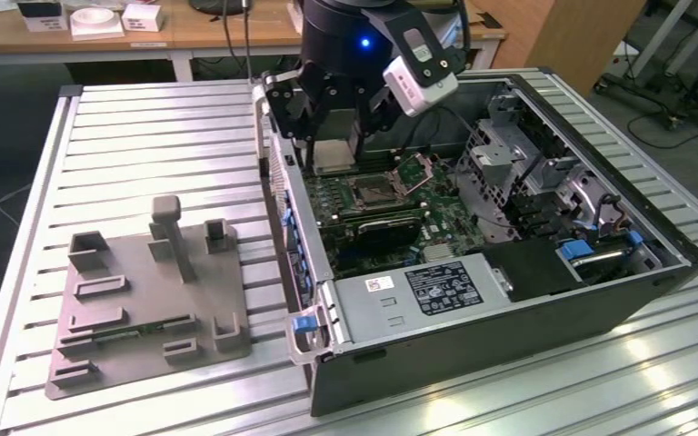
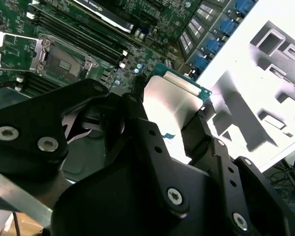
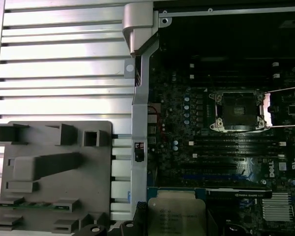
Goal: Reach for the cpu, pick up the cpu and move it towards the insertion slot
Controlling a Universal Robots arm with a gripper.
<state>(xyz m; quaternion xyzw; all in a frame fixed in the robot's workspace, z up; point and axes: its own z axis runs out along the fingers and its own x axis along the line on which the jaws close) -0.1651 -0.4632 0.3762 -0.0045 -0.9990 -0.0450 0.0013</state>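
chip: lower part runs off the edge in the first wrist view; in the second wrist view the black fingers cover its lower corners
gripper: from the exterior view most of it is in plain sight
socket plate: cut off at the frame edge in the first wrist view
memory stick: in the grey fixture, mostly sunk in its recess
fixture: washed out white in the second wrist view
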